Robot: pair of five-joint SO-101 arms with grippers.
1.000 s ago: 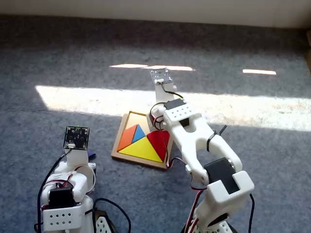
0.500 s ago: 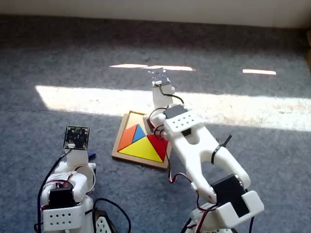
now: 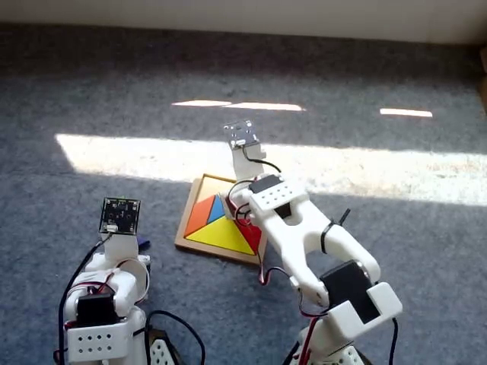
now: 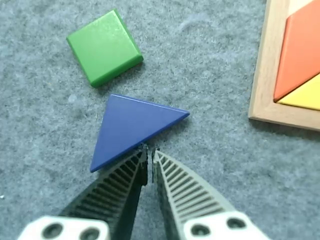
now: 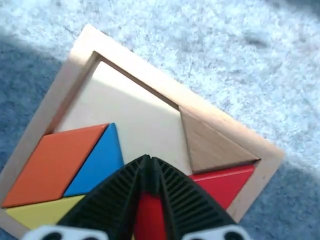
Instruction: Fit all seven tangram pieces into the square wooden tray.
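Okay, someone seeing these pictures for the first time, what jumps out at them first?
The bright pieces in the square wooden tray stand out against the grey carpet, with the right gripper shut over them and a pale gap bare. Outside the tray, a dark blue triangle lies at the tips of the shut left gripper, a green square just beyond it.

**One arm folded, one arm stretched out**

The left arm (image 3: 103,304) sits folded up on itself at the near left. The left gripper (image 4: 149,150) points down. Its two fingers (image 4: 117,187) are pressed close, with just a thin crack between the tips. The right arm (image 3: 304,236) leans out from the near right toward the middle, bent at the elbow. The right gripper (image 5: 149,159) points down too, and its fingers are closed tight together.
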